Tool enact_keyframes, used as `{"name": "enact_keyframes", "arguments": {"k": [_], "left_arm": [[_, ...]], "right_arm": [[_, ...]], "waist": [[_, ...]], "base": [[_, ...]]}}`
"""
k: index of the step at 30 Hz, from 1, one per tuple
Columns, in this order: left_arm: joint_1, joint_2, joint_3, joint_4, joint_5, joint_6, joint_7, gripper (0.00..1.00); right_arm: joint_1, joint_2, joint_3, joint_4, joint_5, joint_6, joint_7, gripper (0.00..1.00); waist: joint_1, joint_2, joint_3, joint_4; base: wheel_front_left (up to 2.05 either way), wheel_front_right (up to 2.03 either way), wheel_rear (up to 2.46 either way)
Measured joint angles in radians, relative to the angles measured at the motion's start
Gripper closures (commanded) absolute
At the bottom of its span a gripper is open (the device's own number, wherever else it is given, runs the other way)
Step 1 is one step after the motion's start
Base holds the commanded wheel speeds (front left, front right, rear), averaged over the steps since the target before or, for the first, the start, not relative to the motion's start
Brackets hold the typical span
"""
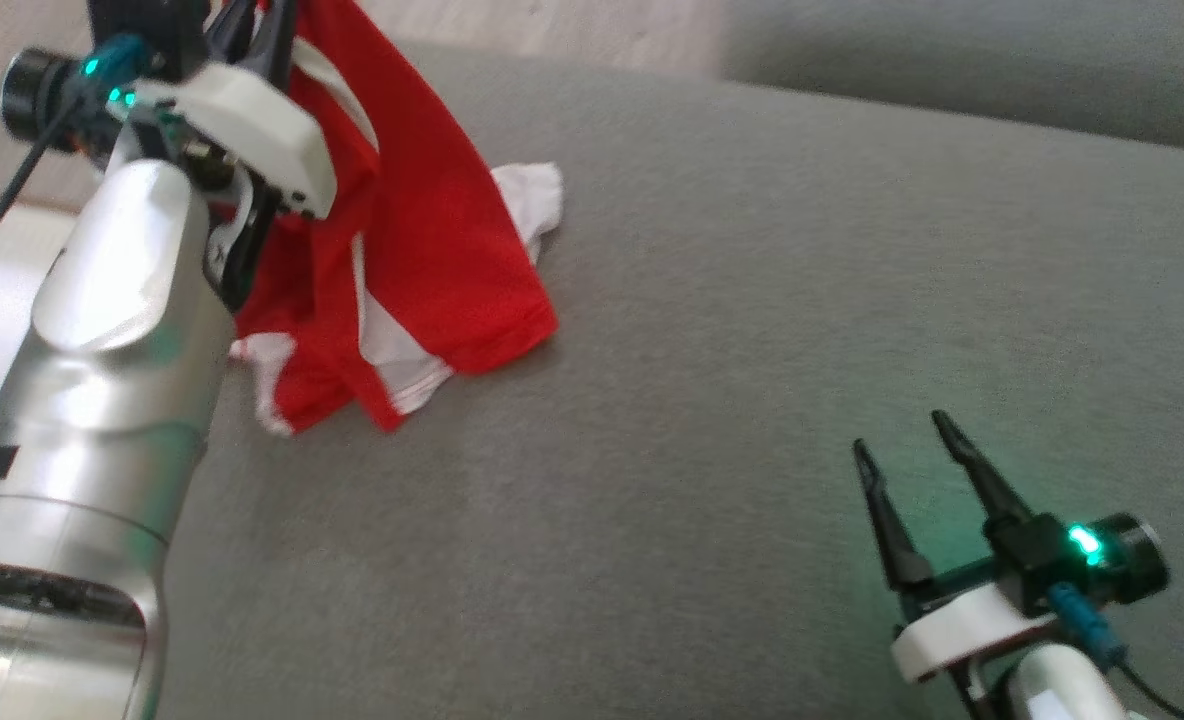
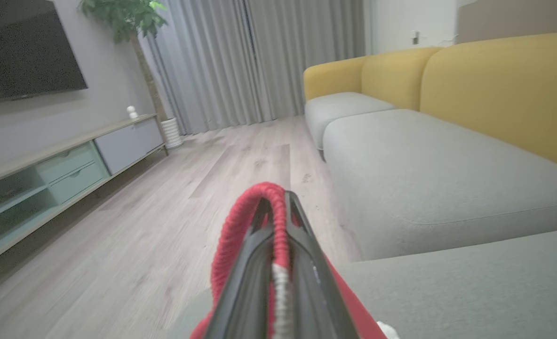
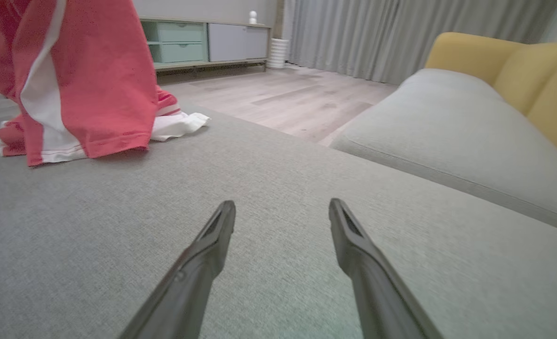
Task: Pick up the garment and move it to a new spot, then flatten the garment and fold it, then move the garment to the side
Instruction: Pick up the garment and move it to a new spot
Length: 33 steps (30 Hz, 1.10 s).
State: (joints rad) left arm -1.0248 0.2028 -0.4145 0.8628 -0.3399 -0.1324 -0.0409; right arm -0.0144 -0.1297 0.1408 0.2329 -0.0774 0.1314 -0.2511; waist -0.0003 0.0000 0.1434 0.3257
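A red garment [image 1: 432, 220] with white stripes and white trim hangs from my left gripper [image 1: 252, 40] at the upper left, its lower folds resting on the grey sofa seat [image 1: 752, 330]. The left wrist view shows that gripper [image 2: 278, 202] shut on a rolled red edge of the garment [image 2: 241, 226]. My right gripper [image 1: 907, 440] stands open low over the seat at the lower right, nothing between its fingers. From the right wrist, the garment [image 3: 90, 80] drapes at the upper left, well away from the open right gripper [image 3: 282, 209].
The grey seat stretches wide to the right of the garment. A second grey cushion [image 3: 448, 117] with yellow backrests [image 2: 499, 89] lies beyond a gap. Wooden floor [image 2: 165, 197], a low TV cabinet [image 2: 62, 165], a potted plant and curtains stand further off.
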Motion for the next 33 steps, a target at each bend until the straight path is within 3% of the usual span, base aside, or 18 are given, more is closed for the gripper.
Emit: {"name": "enact_keyframes", "arguments": {"k": [6,13,18,23,29,33], "left_arm": [[-0.023,0.010,-0.056,-0.070,0.006,0.000,0.041,1.00],[-0.055,0.005,-0.107,-0.149,-0.035,0.000,0.075,1.00],[-0.082,-0.025,-0.108,-0.153,-0.036,0.055,0.092,1.00],[-0.083,-0.074,-0.128,-0.123,-0.040,0.068,0.110,1.00],[-0.032,-0.110,-0.205,-0.087,-0.043,0.026,0.084,1.00],[0.107,-0.130,-0.239,-0.020,-0.087,0.016,0.058,1.00]], "right_arm": [[0.008,0.054,0.018,0.019,0.009,0.000,0.000,0.00],[0.011,0.067,0.027,0.023,0.026,0.000,0.000,0.00],[0.013,0.072,0.034,0.023,0.028,0.000,0.000,0.00],[0.013,0.075,0.038,0.017,0.046,0.000,0.000,0.00],[0.011,0.075,0.047,0.005,0.077,0.000,0.000,0.00],[-0.005,0.076,0.050,-0.001,0.099,0.000,0.000,0.00]], "waist": [[0.0000,0.0000,-0.082,-0.124],[0.0002,0.0000,-0.133,-0.298],[0.0002,0.0000,-0.148,-0.418],[0.0003,0.0000,-0.149,-0.525],[0.0001,0.0000,-0.107,-0.604],[0.0006,0.0000,-0.045,-0.623]], "base": [[0.00,0.00,0.00],[0.00,0.00,0.00],[0.00,0.00,0.00],[0.00,0.00,0.00],[0.00,0.00,0.00],[0.00,0.00,0.00]]}}
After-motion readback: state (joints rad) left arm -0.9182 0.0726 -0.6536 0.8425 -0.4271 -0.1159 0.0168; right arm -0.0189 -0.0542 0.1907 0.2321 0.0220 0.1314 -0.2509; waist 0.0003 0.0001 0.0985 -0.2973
